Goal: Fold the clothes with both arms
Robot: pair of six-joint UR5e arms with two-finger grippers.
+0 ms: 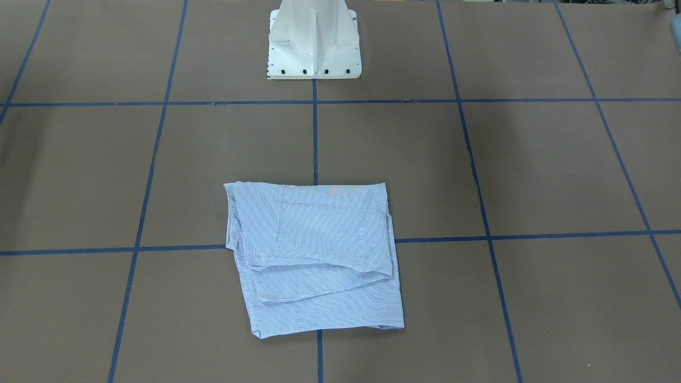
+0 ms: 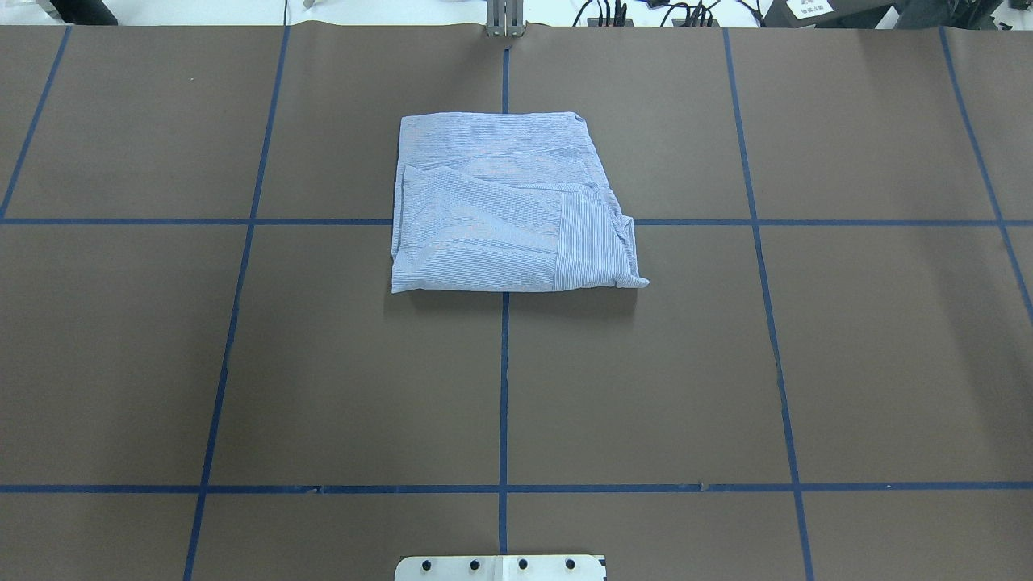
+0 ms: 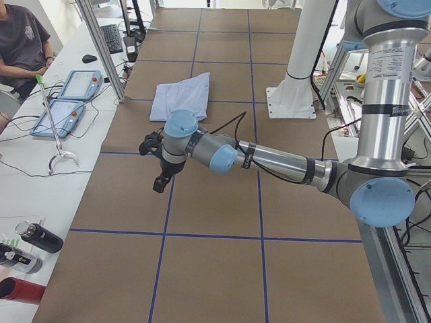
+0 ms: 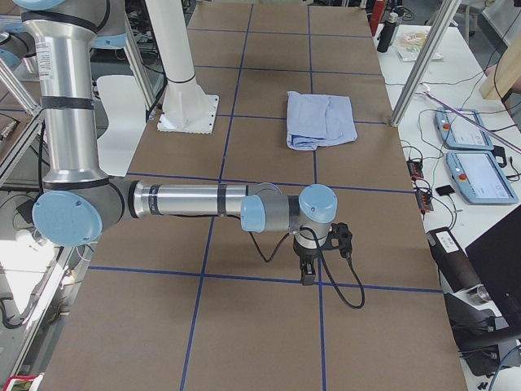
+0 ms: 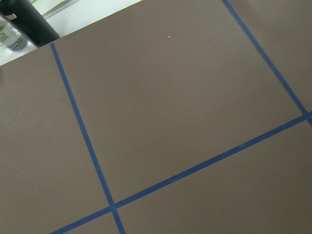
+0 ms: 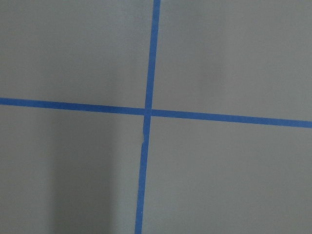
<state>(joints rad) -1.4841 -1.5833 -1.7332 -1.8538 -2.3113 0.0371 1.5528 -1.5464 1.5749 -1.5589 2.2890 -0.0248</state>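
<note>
The light blue-and-white striped shirt (image 1: pixel 319 260) lies folded into a rough rectangle on the brown table, on the middle tape line, and nothing touches it. It also shows in the overhead view (image 2: pixel 508 210) and both side views (image 3: pixel 180 97) (image 4: pixel 320 120). My left gripper (image 3: pixel 160 182) hangs over bare table far from the shirt, toward the table's left end. My right gripper (image 4: pixel 308 273) hangs over bare table toward the right end. Both show only in the side views, so I cannot tell whether they are open or shut. Both wrist views show brown table and blue tape, the left one also a corner of the white table with bottles.
The white pedestal base (image 1: pixel 314 48) stands at the robot's side of the table. Blue tape lines (image 2: pixel 503 387) grid the brown surface. Teach pendants (image 3: pixel 67 101) (image 4: pixel 480 171), cables and bottles (image 3: pixel 37 237) lie on the operators' white table, where a person (image 3: pixel 23 40) sits.
</note>
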